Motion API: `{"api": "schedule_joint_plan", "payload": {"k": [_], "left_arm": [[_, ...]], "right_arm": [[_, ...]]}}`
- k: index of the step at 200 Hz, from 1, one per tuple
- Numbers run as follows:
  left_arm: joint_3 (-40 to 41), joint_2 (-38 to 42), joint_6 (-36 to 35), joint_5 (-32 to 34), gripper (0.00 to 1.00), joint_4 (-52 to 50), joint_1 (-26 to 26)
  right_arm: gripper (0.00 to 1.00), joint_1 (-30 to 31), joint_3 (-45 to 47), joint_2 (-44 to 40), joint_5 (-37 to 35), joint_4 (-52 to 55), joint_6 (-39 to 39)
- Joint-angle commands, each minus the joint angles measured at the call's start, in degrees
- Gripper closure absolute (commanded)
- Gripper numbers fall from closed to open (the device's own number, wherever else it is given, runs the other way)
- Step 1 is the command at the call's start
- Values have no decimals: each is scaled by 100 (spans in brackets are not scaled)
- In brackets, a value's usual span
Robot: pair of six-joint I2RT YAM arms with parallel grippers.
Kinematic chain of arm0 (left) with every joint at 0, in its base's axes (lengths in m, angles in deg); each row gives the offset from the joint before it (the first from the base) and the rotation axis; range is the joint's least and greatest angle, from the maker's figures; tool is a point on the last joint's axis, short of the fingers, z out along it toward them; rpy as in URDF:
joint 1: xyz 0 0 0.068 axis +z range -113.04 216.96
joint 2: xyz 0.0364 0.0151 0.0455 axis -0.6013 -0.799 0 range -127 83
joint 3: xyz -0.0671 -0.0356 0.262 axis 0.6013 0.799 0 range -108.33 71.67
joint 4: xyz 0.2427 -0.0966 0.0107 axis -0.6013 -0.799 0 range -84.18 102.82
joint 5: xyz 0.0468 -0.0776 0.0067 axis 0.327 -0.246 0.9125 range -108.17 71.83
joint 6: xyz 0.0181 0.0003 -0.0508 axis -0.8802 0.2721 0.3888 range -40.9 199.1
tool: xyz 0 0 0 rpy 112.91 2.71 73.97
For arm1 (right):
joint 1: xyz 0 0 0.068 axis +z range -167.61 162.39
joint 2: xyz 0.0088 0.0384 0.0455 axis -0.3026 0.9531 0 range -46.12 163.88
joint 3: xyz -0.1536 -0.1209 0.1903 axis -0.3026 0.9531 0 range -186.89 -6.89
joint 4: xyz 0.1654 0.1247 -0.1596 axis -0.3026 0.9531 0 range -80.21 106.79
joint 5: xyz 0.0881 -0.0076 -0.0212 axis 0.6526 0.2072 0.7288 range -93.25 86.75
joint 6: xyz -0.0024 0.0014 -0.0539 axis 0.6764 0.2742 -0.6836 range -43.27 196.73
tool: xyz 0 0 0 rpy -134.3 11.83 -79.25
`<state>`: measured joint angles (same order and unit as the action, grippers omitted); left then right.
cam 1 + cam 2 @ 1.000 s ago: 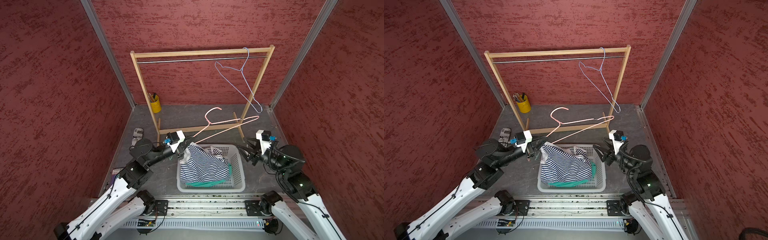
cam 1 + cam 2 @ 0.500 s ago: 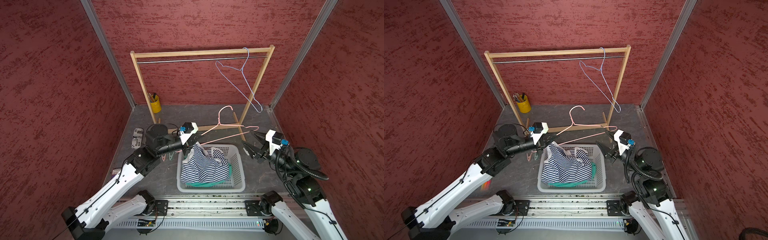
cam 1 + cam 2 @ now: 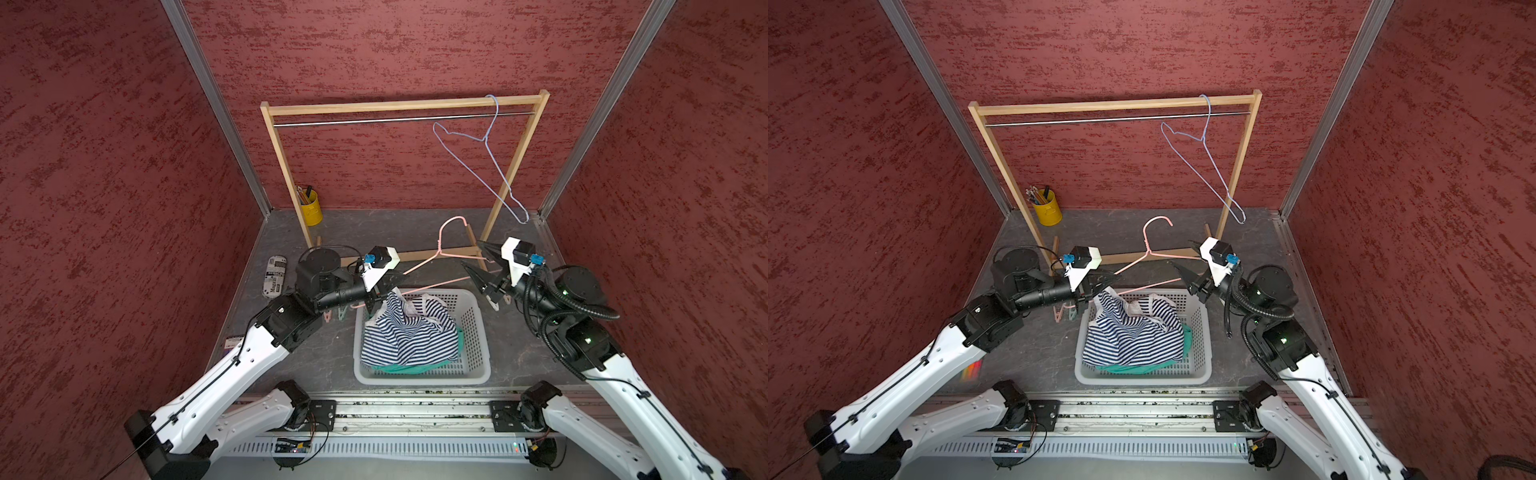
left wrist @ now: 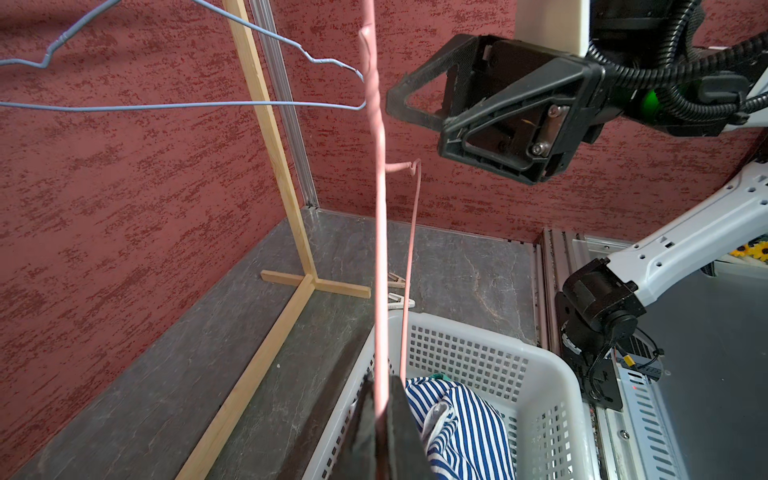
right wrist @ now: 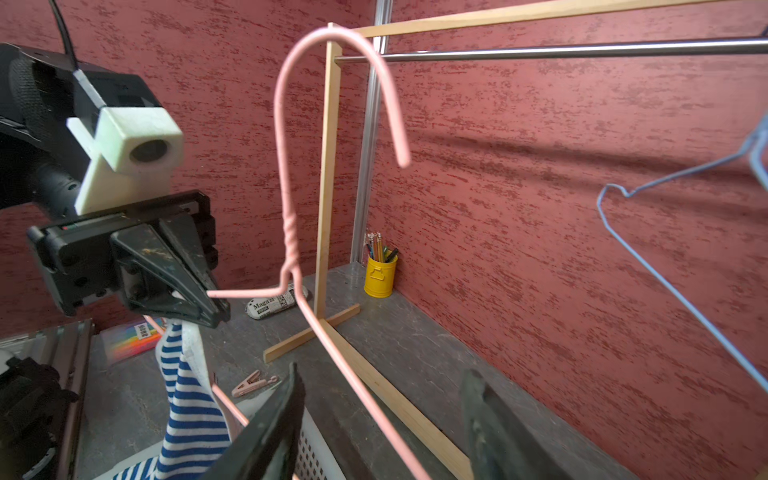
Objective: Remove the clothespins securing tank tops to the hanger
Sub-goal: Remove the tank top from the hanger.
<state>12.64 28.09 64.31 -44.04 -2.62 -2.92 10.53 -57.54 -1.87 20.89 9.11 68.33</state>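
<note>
My left gripper (image 3: 397, 277) (image 4: 380, 384) is shut on the pink wire hanger (image 3: 440, 245) (image 5: 286, 166) at one shoulder and holds it above the white basket (image 3: 482, 332). The striped tank top (image 3: 407, 332) lies in the basket over the teal tank top (image 3: 415, 368). One strap (image 5: 183, 365) rises to the hanger beside the left jaws. My right gripper (image 3: 471, 253) (image 5: 380, 370) is open, with the hanger's other arm running between its fingers. Loose clothespins lie on the floor: pink (image 3: 328, 318) and green (image 3: 341, 313) left of the basket, two more (image 4: 397, 282) to its right.
A wooden clothes rack (image 3: 399, 106) stands at the back, with a blue wire hanger (image 3: 494, 166) on its rail. A yellow pencil cup (image 3: 311, 208) and a newsprint-patterned case (image 3: 275, 276) sit at the back left. Red walls close in three sides.
My left gripper has moved the pink hanger slightly right and lower, with the striped strap still drawn up to it. My right gripper has risen and moved in around the hanger's other arm.
</note>
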Motion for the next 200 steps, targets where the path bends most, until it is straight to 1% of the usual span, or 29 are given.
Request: {"api": "schedule_joint_plan", "payload": {"k": [1, 21, 43, 69, 98, 121, 130, 138, 155, 171, 200], "left_arm": [[-2, 41, 64, 179, 100, 149, -61], [-21, -4, 35, 265, 100, 149, -140], [40, -15, 37, 419, 100, 269, -255], [38, -106, 72, 748, 100, 349, -416], [134, -107, 197, 1132, 100, 722, -606], [135, -129, 200, 1340, 100, 772, -699], [159, -120, 170, 1399, 100, 803, -744], [178, -94, 147, 1413, 100, 824, -773], [235, -36, 143, 1457, 100, 870, -793], [254, 4, 149, 1498, 100, 869, -802], [269, 53, 169, 1480, 100, 791, -837]], "right_arm": [[37, 285, -246, 146, -60, -542, 58], [37, 417, -277, 292, -149, -722, 163], [37, 515, -314, 472, -501, -907, 365], [39, 628, -279, 638, -452, -1433, 713], [42, 838, -403, 928, -678, -1496, 688], [45, 959, -376, 968, -739, -1635, 708], [50, 990, -367, 976, -763, -1690, 713], [56, 1016, -371, 981, -809, -1681, 709], [75, 1035, -397, 989, -895, -1591, 688], [81, 1036, -413, 973, -894, -1531, 685], [99, 1044, -405, 936, -929, -1478, 670]]}}
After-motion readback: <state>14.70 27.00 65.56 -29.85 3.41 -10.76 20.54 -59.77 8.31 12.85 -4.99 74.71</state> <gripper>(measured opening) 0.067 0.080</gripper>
